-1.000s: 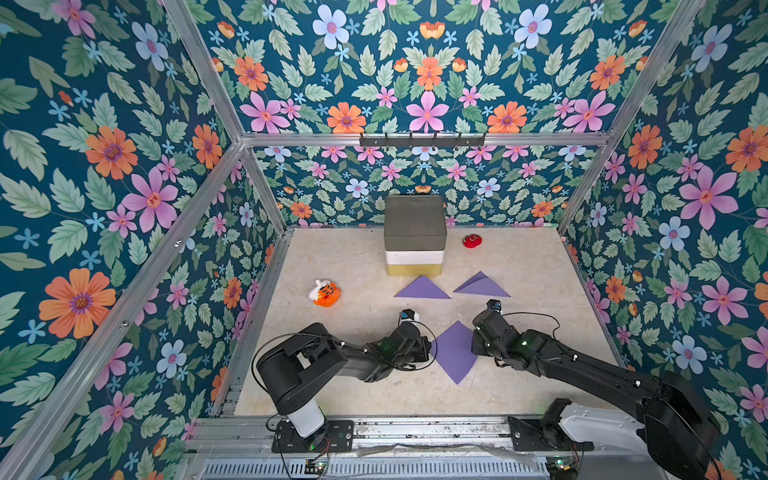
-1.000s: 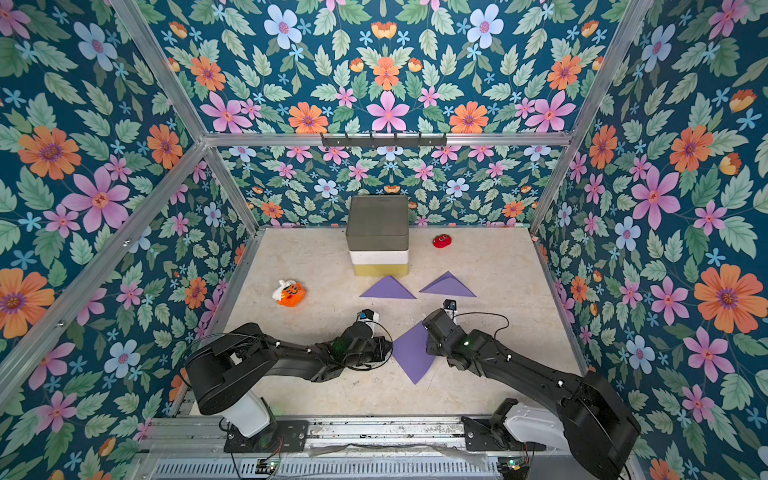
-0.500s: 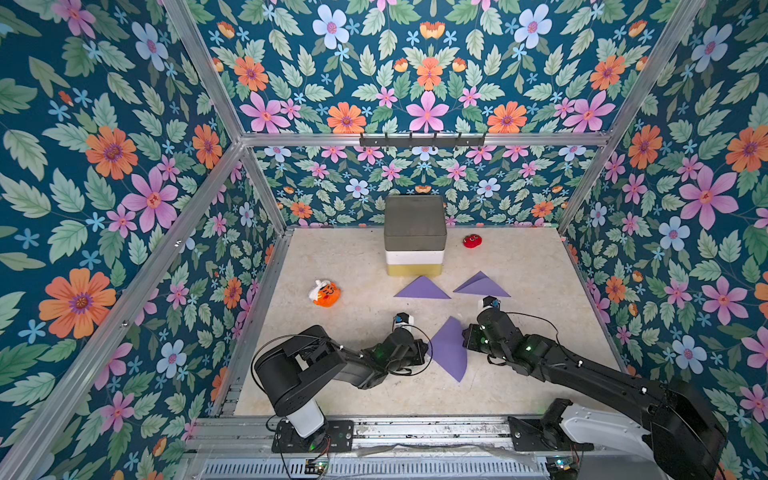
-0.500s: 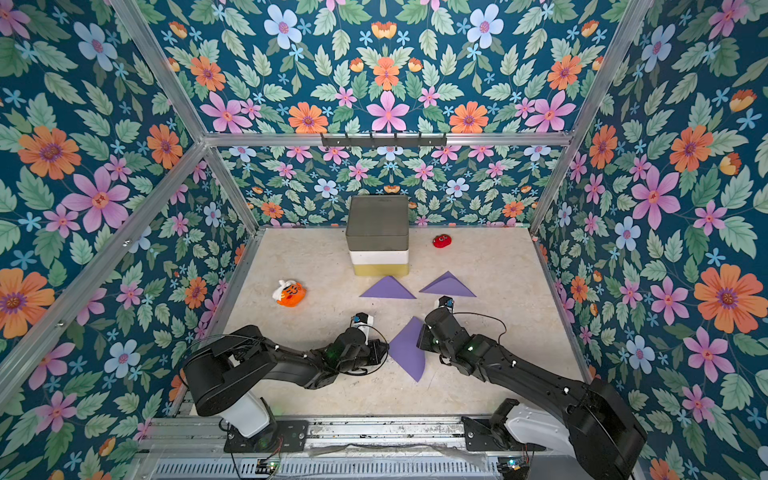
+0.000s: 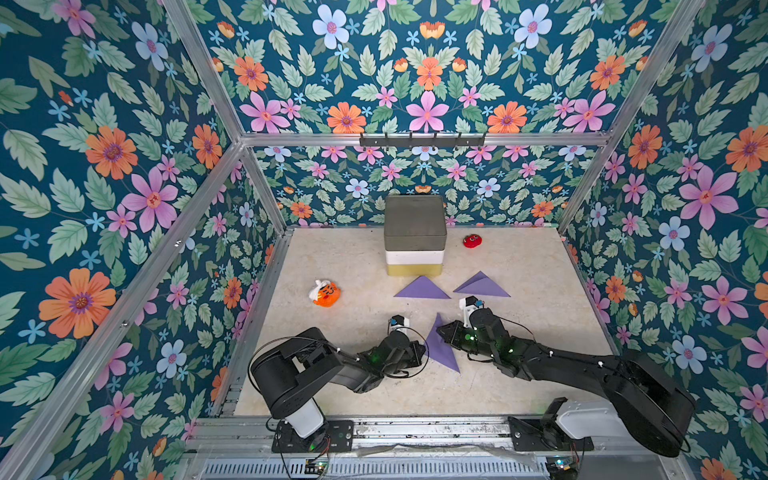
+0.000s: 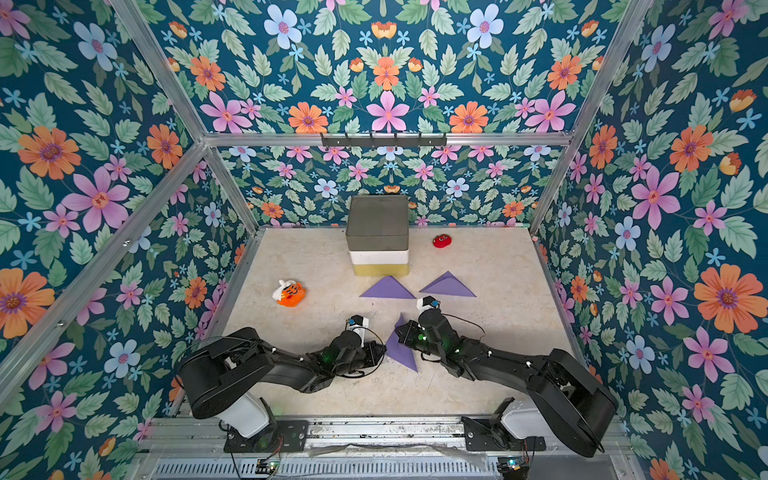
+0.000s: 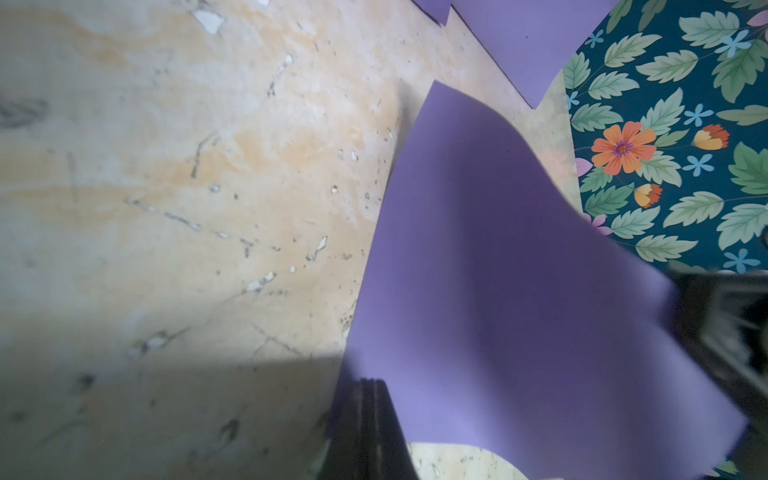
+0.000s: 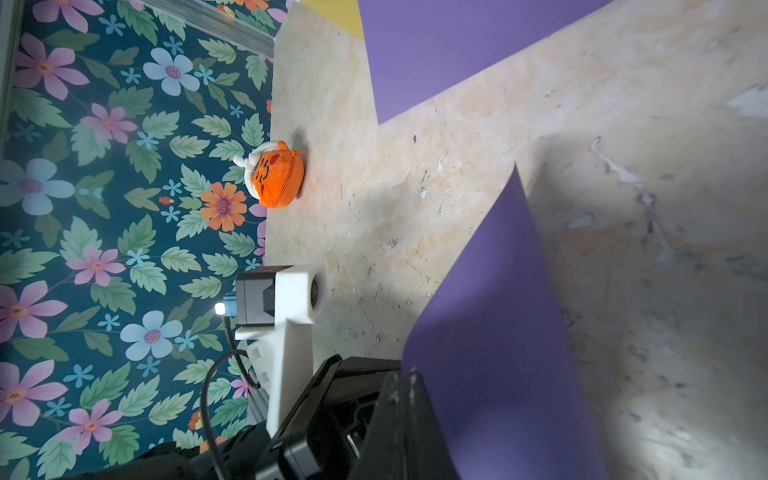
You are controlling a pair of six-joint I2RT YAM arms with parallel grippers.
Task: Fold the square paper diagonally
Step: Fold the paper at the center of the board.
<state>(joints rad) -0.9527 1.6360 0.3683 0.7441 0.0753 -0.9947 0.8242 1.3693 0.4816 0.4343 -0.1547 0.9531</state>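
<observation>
The purple square paper [image 5: 439, 347] stands bent up off the table between my two grippers, so in both top views it reads as a narrow upright sheet [image 6: 400, 351]. My left gripper [image 5: 422, 350] [image 6: 380, 350] is shut on the paper's near-left corner, and the left wrist view shows its closed jaws [image 7: 372, 384] pinching the curved sheet [image 7: 519, 270]. My right gripper [image 5: 444, 332] [image 6: 402, 332] is shut on the opposite corner, held close to the left one. In the right wrist view the sheet [image 8: 498, 311] rises from its closed jaws [image 8: 405, 380].
Two folded purple triangles [image 5: 422, 289] [image 5: 482, 286] lie just behind the grippers. A stack of grey, white and yellow boxes [image 5: 415, 237] stands at the back centre. An orange plush [image 5: 325, 293] sits at the left and a small red toy [image 5: 472, 240] at the back right.
My right gripper has carried its corner leftward toward the left gripper. The paper has gone from a flat diamond to a raised, bent sheet. The left gripper has barely moved.
</observation>
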